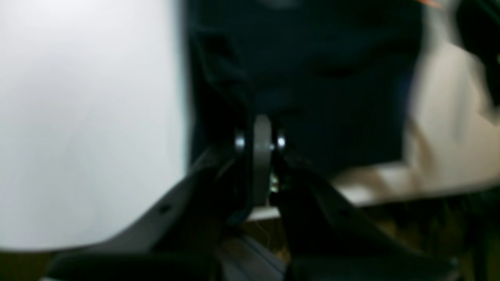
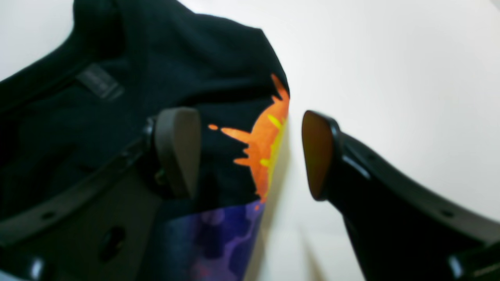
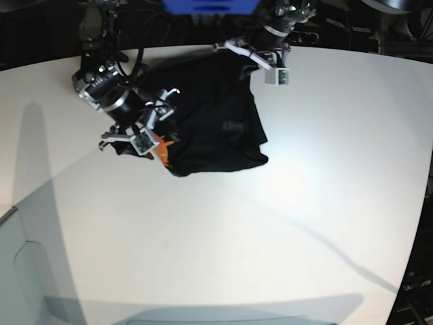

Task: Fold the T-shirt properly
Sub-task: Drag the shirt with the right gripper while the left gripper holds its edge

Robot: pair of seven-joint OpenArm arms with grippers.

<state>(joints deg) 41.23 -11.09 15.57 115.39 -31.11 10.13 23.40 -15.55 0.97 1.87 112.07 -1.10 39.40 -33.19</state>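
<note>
The black T-shirt [image 3: 210, 122] lies crumpled at the back of the white table [image 3: 304, 203]. An orange and purple print [image 2: 261, 144] shows at its near left edge. In the base view my left gripper [image 3: 229, 49] is at the shirt's far edge. In the left wrist view, which is blurred, its fingers [image 1: 261, 144] are pressed together with black fabric [image 1: 312, 78] bunched at their tips. My right gripper [image 2: 246, 154] is open and straddles the printed edge: one finger [image 2: 175, 152] is over the cloth, the other [image 2: 316, 156] over bare table.
A blue object [image 3: 210, 5] sits just beyond the table's back edge, among dark equipment. The table's rim [image 1: 371, 195] runs close behind the left gripper. White tabletop [image 3: 203, 257] stretches toward the front and right.
</note>
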